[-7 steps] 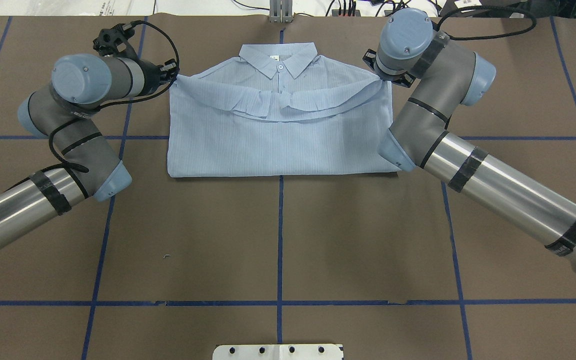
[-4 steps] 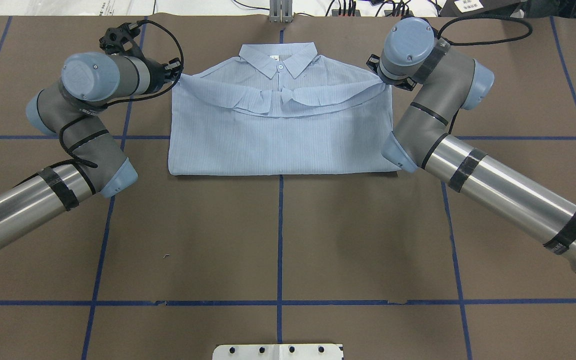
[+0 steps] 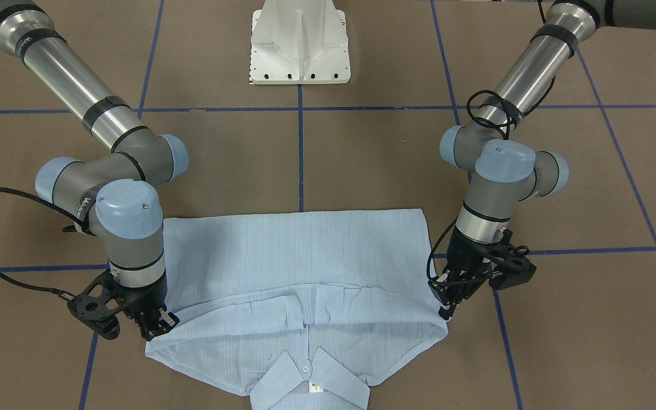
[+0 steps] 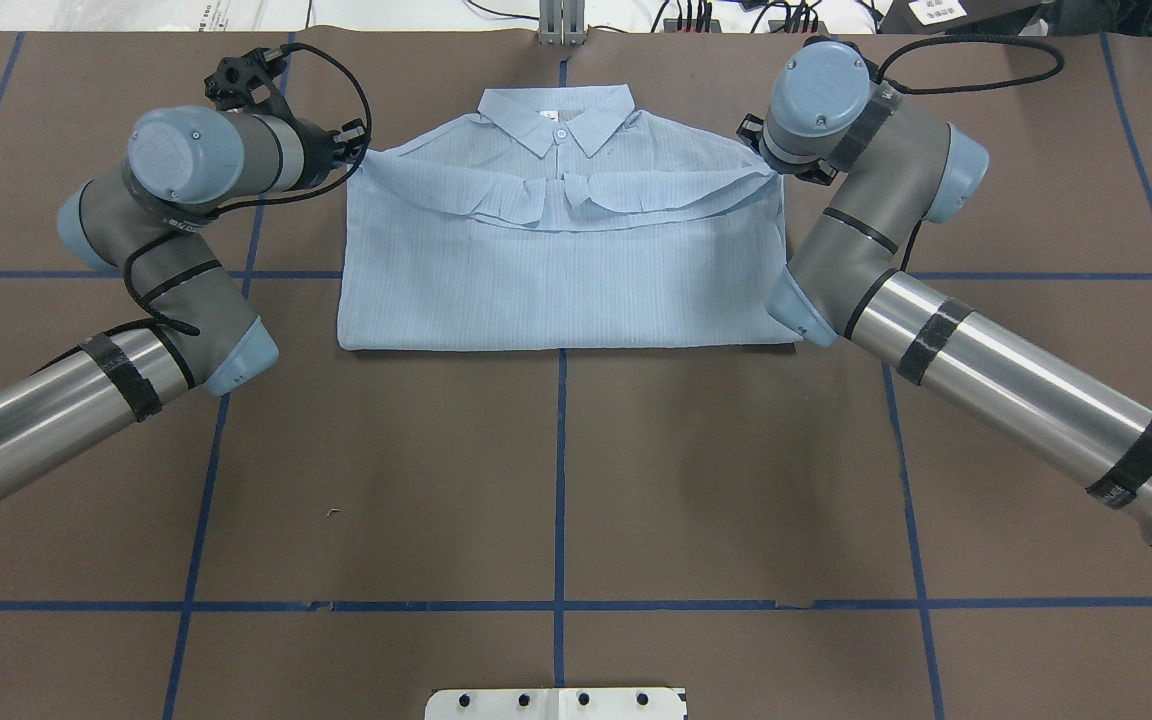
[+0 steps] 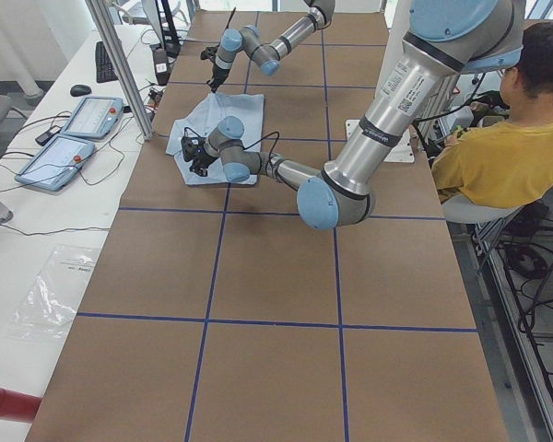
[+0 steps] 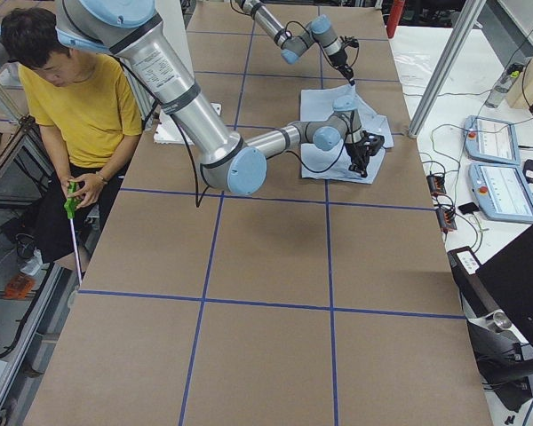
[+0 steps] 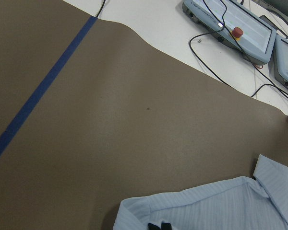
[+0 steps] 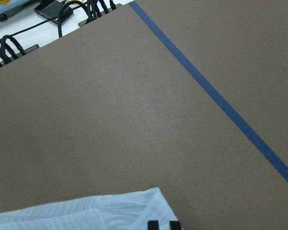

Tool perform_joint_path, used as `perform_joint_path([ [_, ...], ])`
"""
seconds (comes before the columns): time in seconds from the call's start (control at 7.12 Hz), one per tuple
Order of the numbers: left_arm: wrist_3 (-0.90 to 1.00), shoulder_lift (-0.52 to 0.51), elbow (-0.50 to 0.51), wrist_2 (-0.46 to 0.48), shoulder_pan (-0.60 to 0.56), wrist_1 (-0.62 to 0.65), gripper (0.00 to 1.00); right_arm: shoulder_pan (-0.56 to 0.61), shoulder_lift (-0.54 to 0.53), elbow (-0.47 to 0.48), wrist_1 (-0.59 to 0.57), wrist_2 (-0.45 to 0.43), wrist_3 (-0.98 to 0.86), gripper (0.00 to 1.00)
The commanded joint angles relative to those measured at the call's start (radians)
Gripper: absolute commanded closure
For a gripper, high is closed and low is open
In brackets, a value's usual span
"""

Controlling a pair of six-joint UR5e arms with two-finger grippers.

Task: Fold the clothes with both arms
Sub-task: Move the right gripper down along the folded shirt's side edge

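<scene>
The light blue striped shirt [image 4: 556, 290] lies on the brown table with its collar [image 4: 556, 118] at the far edge. Its lower half is folded up over the chest, and the hem sags in a curve between my two grippers. My left gripper [image 4: 361, 152] is shut on the hem's left corner by the shoulder. In the front-facing view it [image 3: 445, 304] is on the right, and in the left wrist view its tips [image 7: 157, 225] pinch the cloth [image 7: 206, 206]. My right gripper [image 4: 771, 168] [image 3: 160, 327] is shut on the hem's right corner [image 8: 86, 213].
The table is covered in brown paper [image 4: 556, 480] with a blue tape grid. The white pedestal base [image 3: 299, 45] stands at the near edge. Teach pendants [image 5: 74, 129] and cables lie beyond the far edge. An operator in yellow [image 5: 498, 157] sits beside the robot.
Both grippers have carried the hem a little farther toward the collar. The sagging hem edge now lies higher on the chest, and the arms have shifted slightly to the right.
</scene>
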Motion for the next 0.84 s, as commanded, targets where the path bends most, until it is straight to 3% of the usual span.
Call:
perform_joint_path([
  [0.0,0.043,0.011,0.007,-0.004,-0.001,-0.042,0.51,0.003,-0.005,0.028,0.009,0.007,0.003,0.00],
  [0.14,0.115,0.019,0.002,-0.006,-0.004,-0.063,0.45,0.011,-0.085,0.171,0.016,0.070,0.008,0.00],
  [0.42,0.119,0.029,-0.002,-0.007,-0.004,-0.086,0.43,-0.010,-0.325,0.478,0.017,0.128,0.088,0.00],
  [0.7,0.119,0.029,-0.013,-0.007,-0.001,-0.087,0.42,-0.108,-0.445,0.596,0.020,0.104,0.219,0.00],
])
